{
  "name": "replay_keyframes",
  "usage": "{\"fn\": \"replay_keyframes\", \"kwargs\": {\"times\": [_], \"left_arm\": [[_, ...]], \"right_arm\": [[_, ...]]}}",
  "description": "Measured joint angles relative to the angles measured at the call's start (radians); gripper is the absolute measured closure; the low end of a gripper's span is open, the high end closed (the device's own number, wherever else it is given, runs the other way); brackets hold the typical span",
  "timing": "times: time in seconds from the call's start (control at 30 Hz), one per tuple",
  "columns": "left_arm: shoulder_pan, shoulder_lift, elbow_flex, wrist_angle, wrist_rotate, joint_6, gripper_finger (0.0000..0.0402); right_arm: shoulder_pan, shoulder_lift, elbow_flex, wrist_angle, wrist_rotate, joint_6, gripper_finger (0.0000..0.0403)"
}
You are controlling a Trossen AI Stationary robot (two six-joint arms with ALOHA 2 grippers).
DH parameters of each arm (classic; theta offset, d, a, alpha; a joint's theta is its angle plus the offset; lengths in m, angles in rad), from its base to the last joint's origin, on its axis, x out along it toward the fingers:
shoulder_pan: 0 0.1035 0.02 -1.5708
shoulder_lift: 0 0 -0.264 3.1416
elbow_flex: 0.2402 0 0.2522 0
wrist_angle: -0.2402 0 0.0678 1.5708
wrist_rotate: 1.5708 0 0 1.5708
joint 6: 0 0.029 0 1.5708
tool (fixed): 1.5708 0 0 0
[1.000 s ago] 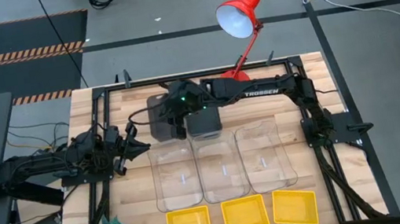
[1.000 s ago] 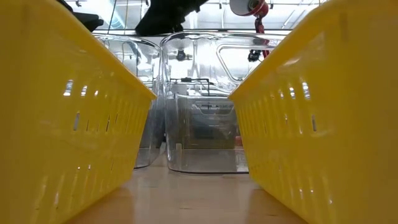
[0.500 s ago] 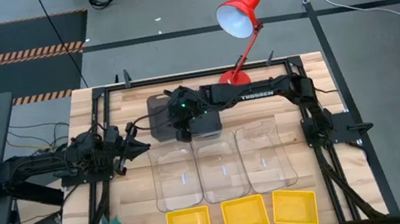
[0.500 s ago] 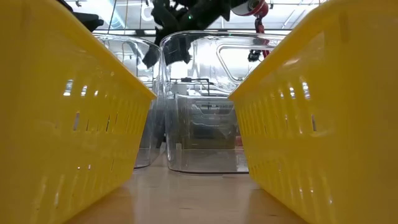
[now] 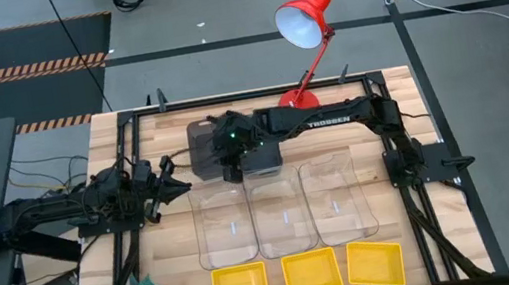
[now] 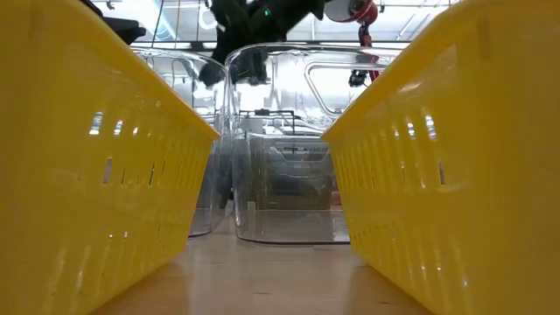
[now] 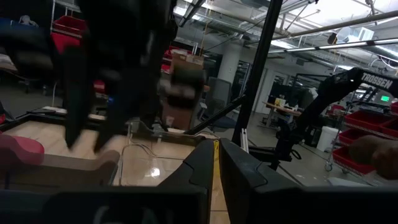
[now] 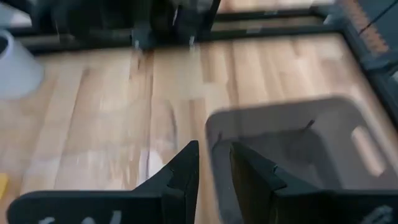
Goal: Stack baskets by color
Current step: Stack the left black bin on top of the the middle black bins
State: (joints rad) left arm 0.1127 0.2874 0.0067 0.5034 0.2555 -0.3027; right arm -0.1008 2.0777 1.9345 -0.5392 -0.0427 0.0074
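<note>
Nearest to the front edge stand three yellow baskets (image 5: 304, 273) in a row, all with nothing inside. The low view shows only two of them as big walls (image 6: 96, 175), with a clear basket (image 6: 280, 149) between and behind; the high view shows all three clear baskets (image 5: 283, 209) side by side, nothing in them.

Behind these are the dark grey baskets (image 5: 207, 150), at the far middle of the table. How many lie there I cannot tell, because the arm covers a part. The right gripper (image 5: 232, 154) is over them. Only the right wrist view shows its fingers: one finger (image 8: 180, 171) is outside the wall of a grey basket (image 8: 292, 149) and the other inside, but the fingers are not closed on its rim.

The left gripper (image 5: 178, 186) waits at the left side, its fingers closed together on nothing, as the left wrist view (image 7: 214, 168) shows.

Compared with one second ago, the right gripper moved down a little, still over the grey baskets. The red lamp (image 5: 302, 19) stands at the far edge.
</note>
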Motion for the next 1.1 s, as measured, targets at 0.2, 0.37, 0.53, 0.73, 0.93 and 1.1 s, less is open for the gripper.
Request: {"fn": "replay_keyframes", "kwargs": {"times": [0.2,0.37,0.53,0.73,0.93,1.1], "left_arm": [[0.000,0.000,0.000,0.000,0.000,0.000,0.0369],[0.000,0.000,0.000,0.000,0.000,0.000,0.0366],[0.000,0.000,0.000,-0.008,0.000,0.000,0.0373],[0.000,0.014,0.000,-0.004,0.000,0.000,0.0369],[0.000,0.016,0.000,-0.003,0.000,0.000,0.0367],[0.000,0.016,0.000,-0.002,0.000,0.000,0.0373]], "right_arm": [[-0.022,-0.002,0.057,0.006,0.009,-0.008,0.0307],[-0.012,0.076,0.056,-0.017,0.015,-0.011,0.0307],[-0.004,0.136,0.055,-0.038,0.006,-0.020,0.0306],[-0.013,0.148,0.055,-0.004,-0.012,-0.028,0.0306],[-0.038,0.147,0.088,0.037,-0.070,-0.021,0.0306],[-0.020,0.149,0.086,-0.039,-0.061,-0.034,0.0306]]}}
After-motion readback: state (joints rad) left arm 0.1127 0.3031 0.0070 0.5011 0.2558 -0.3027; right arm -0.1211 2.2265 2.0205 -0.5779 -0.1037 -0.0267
